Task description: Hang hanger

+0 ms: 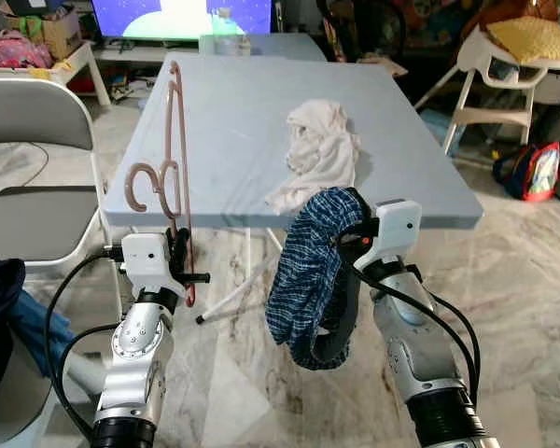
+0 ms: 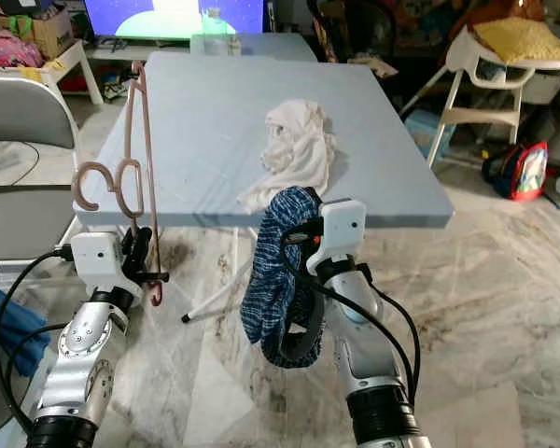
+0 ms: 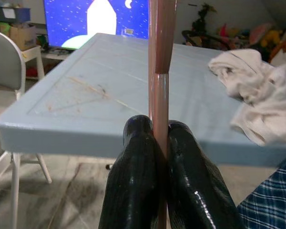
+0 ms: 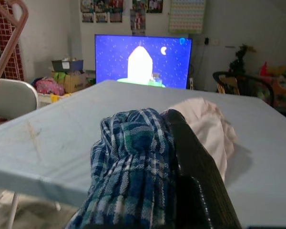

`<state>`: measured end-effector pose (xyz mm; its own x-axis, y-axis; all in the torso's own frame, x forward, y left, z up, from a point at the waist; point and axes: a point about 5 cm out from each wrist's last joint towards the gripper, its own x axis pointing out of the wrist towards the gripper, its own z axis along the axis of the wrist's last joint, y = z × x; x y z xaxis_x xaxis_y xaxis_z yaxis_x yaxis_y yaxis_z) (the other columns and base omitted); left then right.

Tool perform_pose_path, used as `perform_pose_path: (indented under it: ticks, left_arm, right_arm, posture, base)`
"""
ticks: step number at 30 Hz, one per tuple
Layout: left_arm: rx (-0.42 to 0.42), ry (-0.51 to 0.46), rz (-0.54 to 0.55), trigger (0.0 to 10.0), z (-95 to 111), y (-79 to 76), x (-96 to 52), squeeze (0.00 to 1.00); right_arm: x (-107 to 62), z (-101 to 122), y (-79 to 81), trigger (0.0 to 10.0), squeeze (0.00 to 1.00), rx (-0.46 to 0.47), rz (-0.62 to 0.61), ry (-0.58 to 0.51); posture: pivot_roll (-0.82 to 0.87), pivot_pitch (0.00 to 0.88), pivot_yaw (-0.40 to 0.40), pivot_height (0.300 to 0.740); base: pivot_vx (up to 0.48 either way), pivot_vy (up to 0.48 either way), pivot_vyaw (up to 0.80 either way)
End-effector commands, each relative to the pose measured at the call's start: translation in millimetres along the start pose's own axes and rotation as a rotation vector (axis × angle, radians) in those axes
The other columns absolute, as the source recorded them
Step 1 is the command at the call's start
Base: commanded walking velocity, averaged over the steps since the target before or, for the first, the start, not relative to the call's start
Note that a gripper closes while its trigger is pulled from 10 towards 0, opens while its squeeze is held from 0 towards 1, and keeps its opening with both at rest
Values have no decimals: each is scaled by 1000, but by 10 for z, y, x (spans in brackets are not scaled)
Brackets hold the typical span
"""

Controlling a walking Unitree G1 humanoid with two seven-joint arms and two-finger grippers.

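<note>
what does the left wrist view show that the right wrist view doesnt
Left wrist view: the left gripper shut on the pink hanger, seen close.

Right wrist view: the blue checked cloth bunched over the right gripper's finger, and a cardboard box by the wall.

Both: the blue table, the white cloth, the lit screen and the grey chair.

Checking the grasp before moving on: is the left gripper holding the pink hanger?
Yes, the left gripper has its black fingers pinched shut around the pink hanger.
</note>
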<state>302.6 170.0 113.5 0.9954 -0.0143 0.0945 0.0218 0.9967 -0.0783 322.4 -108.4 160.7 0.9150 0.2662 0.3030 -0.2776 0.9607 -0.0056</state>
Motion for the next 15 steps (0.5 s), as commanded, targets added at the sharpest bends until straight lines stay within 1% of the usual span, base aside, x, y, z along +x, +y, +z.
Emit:
perform_pose_path:
  ticks: [1,13,15]
  left_arm:
    - [-1,-17,8,10000,41,-9,17,0]
    - [-12,-15,-4,10000,31,-49,0,0]
    - [9,-29,-12,10000,62,-54,5,0]
  right_arm:
    - [26,30,-24,10000,0,-4,-2,-14]
    - [13,26,-15,10000,0,-10,10,-15]
    - [19,45,-6,10000,0,-9,10,-21]
  posture:
    - [180,41,-53,740]
    - [175,57,-54,740]
    - [174,61,-55,740]
  base:
    - [341,0,0]
    - [350,0,0]
    - [356,0,0]
